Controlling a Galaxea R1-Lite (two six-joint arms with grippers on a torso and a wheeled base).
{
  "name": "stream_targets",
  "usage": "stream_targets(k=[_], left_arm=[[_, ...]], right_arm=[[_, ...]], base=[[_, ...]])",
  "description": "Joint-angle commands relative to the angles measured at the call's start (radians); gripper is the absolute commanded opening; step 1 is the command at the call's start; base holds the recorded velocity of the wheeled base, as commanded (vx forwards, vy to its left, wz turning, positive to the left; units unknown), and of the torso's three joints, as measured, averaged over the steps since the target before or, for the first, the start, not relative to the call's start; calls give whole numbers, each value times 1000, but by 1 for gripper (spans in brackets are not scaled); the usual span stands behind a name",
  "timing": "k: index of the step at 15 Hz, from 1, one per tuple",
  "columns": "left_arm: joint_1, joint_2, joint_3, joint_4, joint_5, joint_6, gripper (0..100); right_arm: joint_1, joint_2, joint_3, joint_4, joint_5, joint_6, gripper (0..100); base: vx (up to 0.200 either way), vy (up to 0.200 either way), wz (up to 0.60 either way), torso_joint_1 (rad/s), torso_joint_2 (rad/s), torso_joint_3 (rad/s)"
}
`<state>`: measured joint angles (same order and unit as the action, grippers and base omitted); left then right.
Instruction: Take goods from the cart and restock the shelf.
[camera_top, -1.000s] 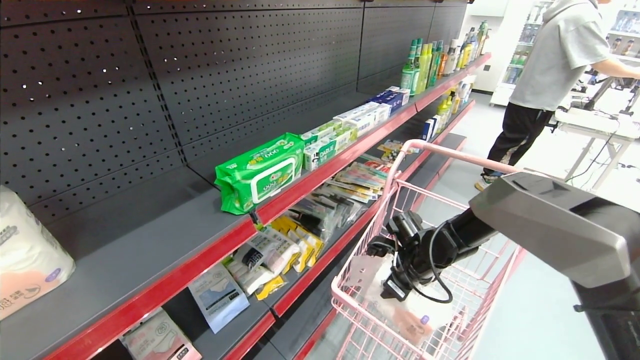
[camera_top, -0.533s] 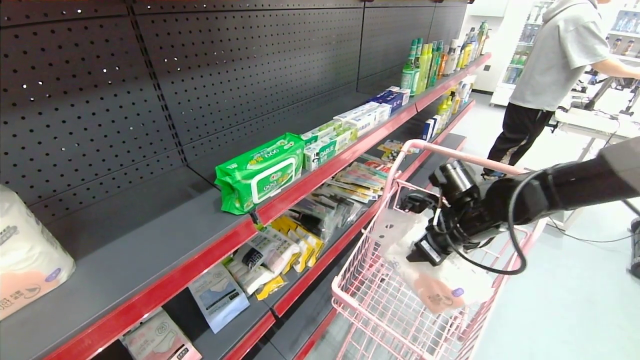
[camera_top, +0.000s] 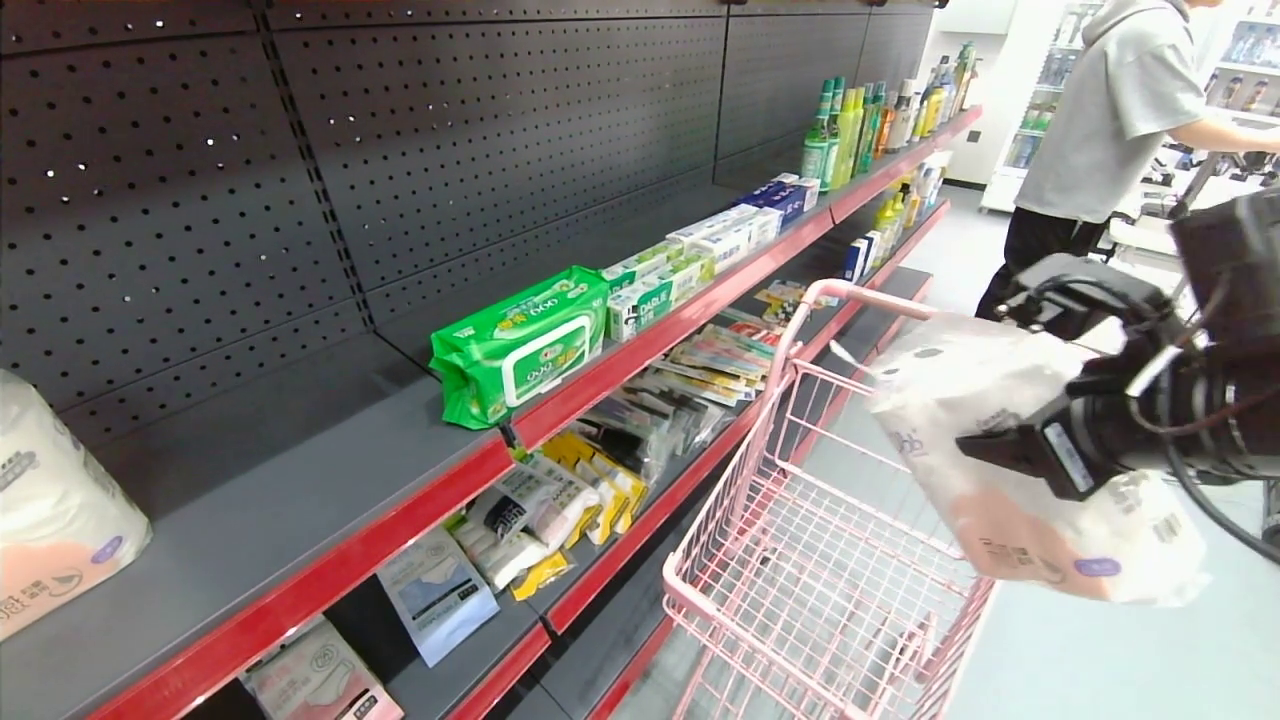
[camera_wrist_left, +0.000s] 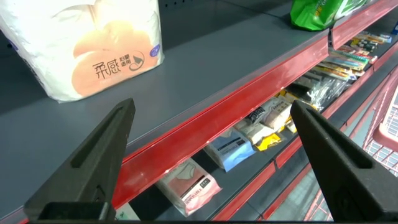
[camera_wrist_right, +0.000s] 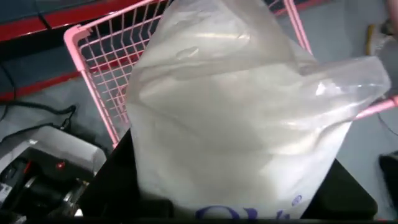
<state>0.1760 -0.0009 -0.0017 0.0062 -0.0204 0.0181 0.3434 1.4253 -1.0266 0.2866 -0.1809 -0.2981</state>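
One soft white-and-peach plastic-wrapped pack of tissue rolls (camera_top: 1020, 480) hangs clamped in the black right gripper (camera_top: 990, 372) above the pink wire cart (camera_top: 700, 612)'s right rim, well apart from the grey red-edged shelf (camera_top: 300, 480), and its loose film could slip free in transit, while the left gripper (camera_wrist_left: 211, 168) stands spread open.

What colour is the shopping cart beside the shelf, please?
The cart is pink, wire frame and handle alike; the head view shows it best.

Right arm (camera_top: 1190, 420) black, looped cables (camera_top: 1205, 520), white label (camera_top: 1062, 447); left fingers (camera_wrist_left: 93, 168) dark wedges
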Motion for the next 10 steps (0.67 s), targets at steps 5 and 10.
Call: stream_targets(k=[5, 10], left_arm=[[0, 1, 0, 0, -1, 0, 100], [0, 1, 0, -2, -1, 0, 100]], right_arm=[[-80, -460, 192, -14, -51, 33, 0], [-112, -608, 307, -136, 35, 293, 0]], base=[[0, 0, 0, 0, 0, 0], [0, 0, 0, 0, 0, 0]])
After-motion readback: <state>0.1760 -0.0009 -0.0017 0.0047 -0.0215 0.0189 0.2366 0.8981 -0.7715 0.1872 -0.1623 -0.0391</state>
